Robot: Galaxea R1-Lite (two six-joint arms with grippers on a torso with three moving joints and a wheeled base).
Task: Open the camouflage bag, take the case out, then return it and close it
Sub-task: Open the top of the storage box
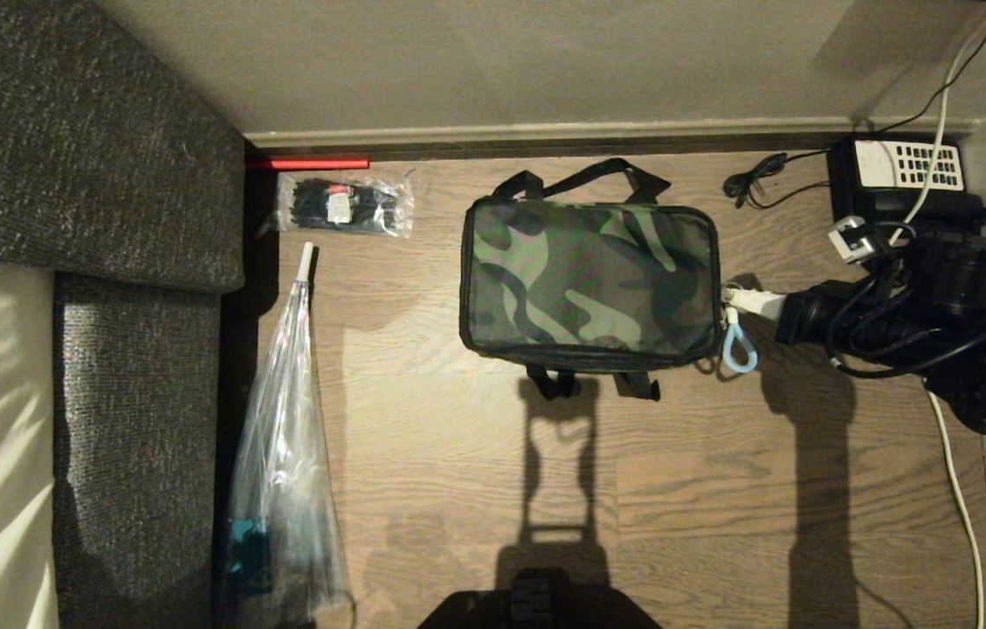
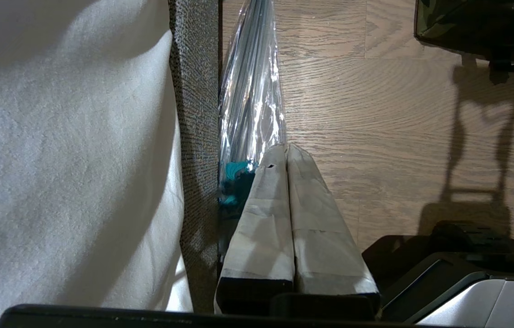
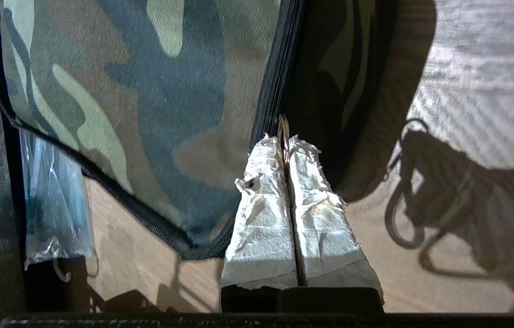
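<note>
Nearest to me, my left gripper (image 2: 287, 150) hangs parked low beside the grey sofa (image 1: 82, 140), fingers pressed together on nothing, over the clear folded umbrella (image 1: 283, 454) that lies along the sofa's foot.

Further out on the wooden floor (image 1: 458, 489), my right gripper (image 1: 733, 297) is at the right-hand end of the camouflage bag (image 1: 589, 279). In the right wrist view the wrapped fingers (image 3: 261, 218) are pinched tight on the metal ring pull (image 3: 282, 132) of the zipper, right at the bag's corner seam. A light-blue loop (image 1: 739, 349) dangles just beside that corner.

The bag sits shut, lid flat, straps showing at its near and far edges, so I judge I am at the very first step: unzipping. The case is not visible; presumably it is inside.

Next I must drag the pull along the zipper track around the lid's edge, keeping the pinch firm and the pull in line with the track so the soft bag does not slide or bunch.

Beyond it, by the wall, lie a small plastic bag (image 1: 344, 205) and an electrical device (image 1: 903, 175).
</note>
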